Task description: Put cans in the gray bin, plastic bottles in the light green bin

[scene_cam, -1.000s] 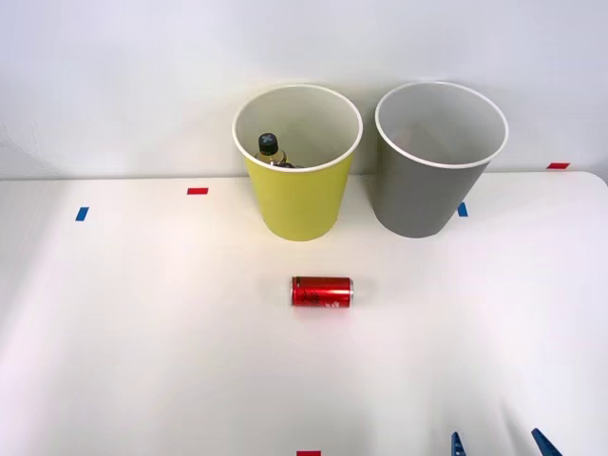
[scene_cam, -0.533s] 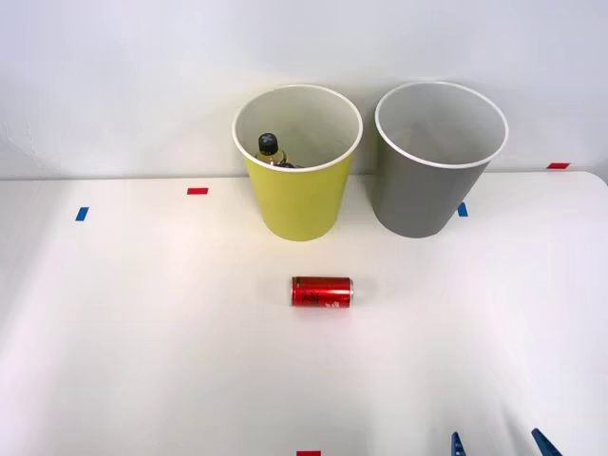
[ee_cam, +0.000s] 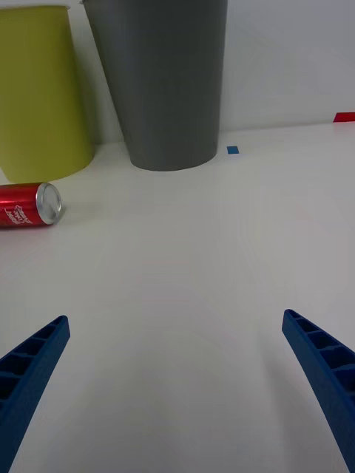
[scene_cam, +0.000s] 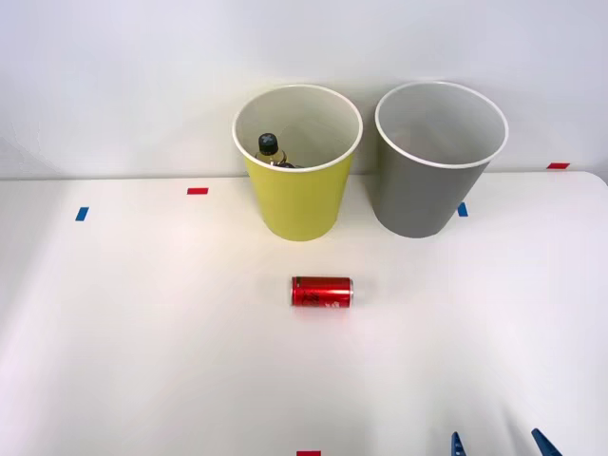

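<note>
1 red can [scene_cam: 322,291] is left lying on the counter [scene_cam: 142,332] before the light green bin [scene_cam: 429,195], right gripper [scene_cam: 501,445] jaws held apart, presumably for approach

Right gripper [scene_cam: 501,444] low at the near edge, fingers [ee_cam: 33,362] wide apart.

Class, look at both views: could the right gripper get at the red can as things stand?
Probably yes: the red can lies on its side on bare table, apart from both bins, and the open right gripper has nothing between.

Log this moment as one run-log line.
right end effector: open, empty, low over table | red can: on its side, in front of bins | bottle: inside light green bin | gray bin: upright
</note>
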### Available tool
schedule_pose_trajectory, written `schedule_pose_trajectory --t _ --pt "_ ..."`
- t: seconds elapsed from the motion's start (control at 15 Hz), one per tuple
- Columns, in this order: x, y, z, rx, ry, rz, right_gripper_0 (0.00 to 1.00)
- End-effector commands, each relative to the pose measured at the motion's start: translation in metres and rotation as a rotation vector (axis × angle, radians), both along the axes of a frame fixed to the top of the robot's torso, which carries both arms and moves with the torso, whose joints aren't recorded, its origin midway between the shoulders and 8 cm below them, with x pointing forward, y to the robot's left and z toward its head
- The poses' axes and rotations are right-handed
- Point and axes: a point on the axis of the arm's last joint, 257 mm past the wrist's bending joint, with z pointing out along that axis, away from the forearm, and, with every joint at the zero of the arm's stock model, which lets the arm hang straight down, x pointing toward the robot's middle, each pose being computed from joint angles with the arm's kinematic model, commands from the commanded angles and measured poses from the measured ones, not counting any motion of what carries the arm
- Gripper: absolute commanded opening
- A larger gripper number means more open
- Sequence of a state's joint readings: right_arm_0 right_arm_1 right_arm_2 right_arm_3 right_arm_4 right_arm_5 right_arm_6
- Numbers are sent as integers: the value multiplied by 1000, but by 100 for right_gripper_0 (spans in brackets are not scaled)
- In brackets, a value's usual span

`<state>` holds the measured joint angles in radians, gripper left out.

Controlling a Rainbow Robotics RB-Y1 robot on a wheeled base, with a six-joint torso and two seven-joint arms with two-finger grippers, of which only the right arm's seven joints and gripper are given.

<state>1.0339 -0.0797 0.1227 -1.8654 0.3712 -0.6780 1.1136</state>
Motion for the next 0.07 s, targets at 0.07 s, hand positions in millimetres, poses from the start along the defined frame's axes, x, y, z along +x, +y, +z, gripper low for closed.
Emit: schedule_pose_trajectory --t 0.07 --pt "0 0 0 0 0 0 100"
